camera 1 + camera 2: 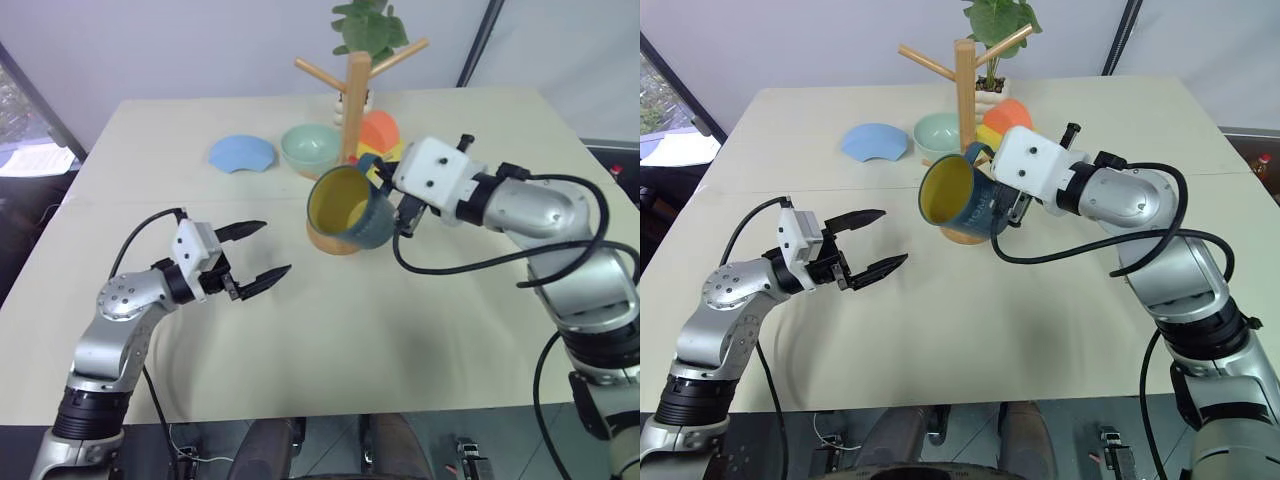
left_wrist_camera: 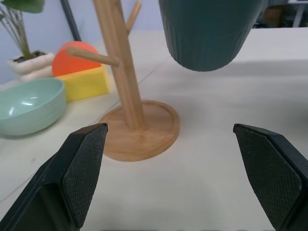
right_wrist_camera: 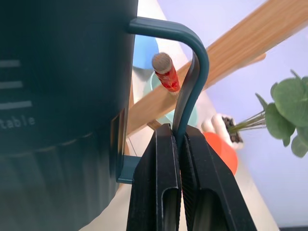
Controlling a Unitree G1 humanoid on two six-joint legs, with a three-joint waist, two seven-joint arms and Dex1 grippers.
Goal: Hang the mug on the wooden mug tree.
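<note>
The right gripper [image 3: 179,139] pinches the loop handle of the mug [image 1: 350,207], holding it in the air, tipped sideways, in front of the wooden mug tree [image 1: 354,100]. The left gripper [image 1: 258,254] hovers over the table [image 1: 400,340], jaws wide apart and empty.

The mug [image 1: 352,208], dark blue-teal outside and yellow inside, sits just right of centre in the left eye view, lifted off the counter and tipped on its side so its open mouth faces left. Its thin loop handle points toward the upper right. The wooden mug tree [image 1: 352,110] stands upright directly behind it at upper centre: a pale post with angled pegs on a round disc base. The mug seems clear of the pegs, though overlap obscures this.
</note>
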